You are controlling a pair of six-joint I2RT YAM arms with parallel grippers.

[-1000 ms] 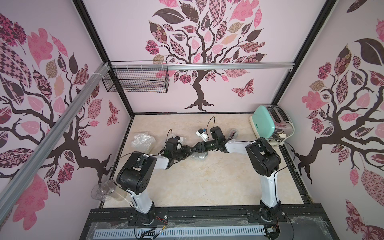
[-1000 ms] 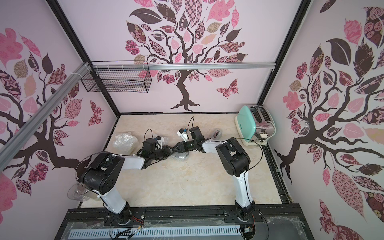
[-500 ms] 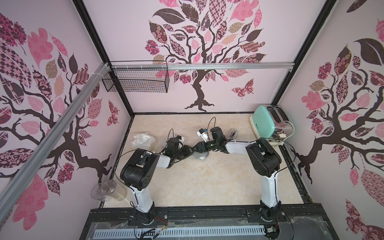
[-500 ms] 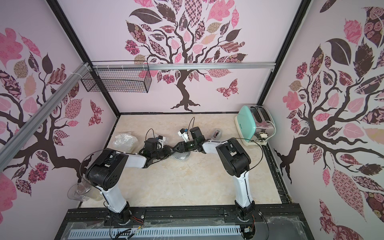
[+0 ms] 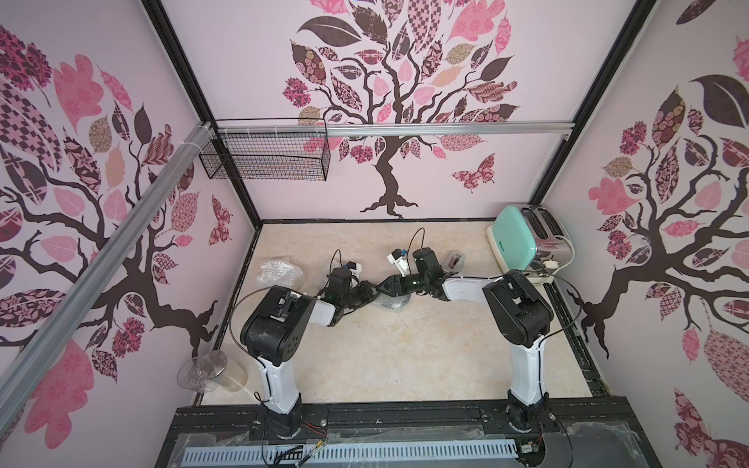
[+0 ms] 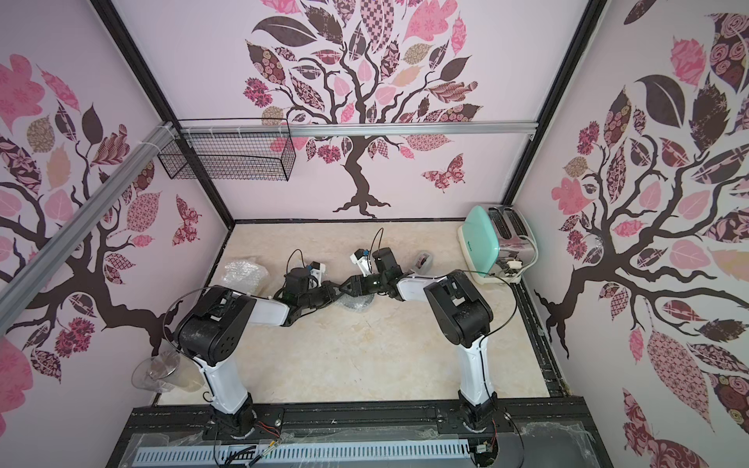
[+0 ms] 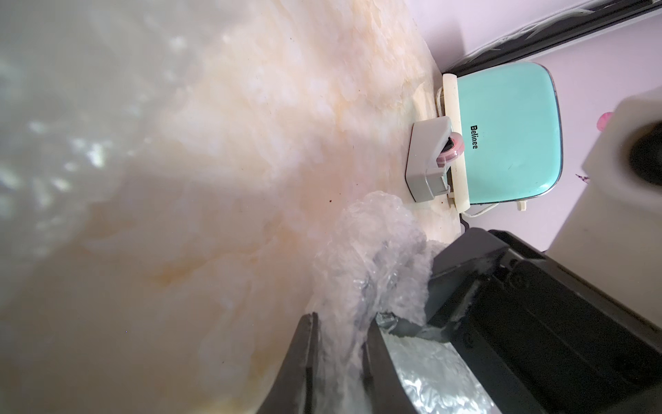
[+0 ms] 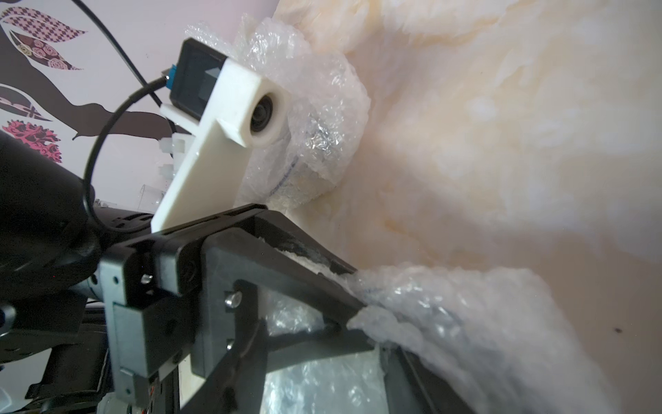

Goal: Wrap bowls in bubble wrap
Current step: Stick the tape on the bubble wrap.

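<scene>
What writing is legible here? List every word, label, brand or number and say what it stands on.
"Belinee": black lettering on the mint-green side of the toaster, read in the left wrist view.
The same logo in both top views: too small to read.
No other text, number or sign is readable.

The bubble wrap is crinkled clear plastic with a glossy glint. The tabletop looks like smooth, cream marble. At its two o'clock the toaster has glossy mint sides and polished metal.
</scene>
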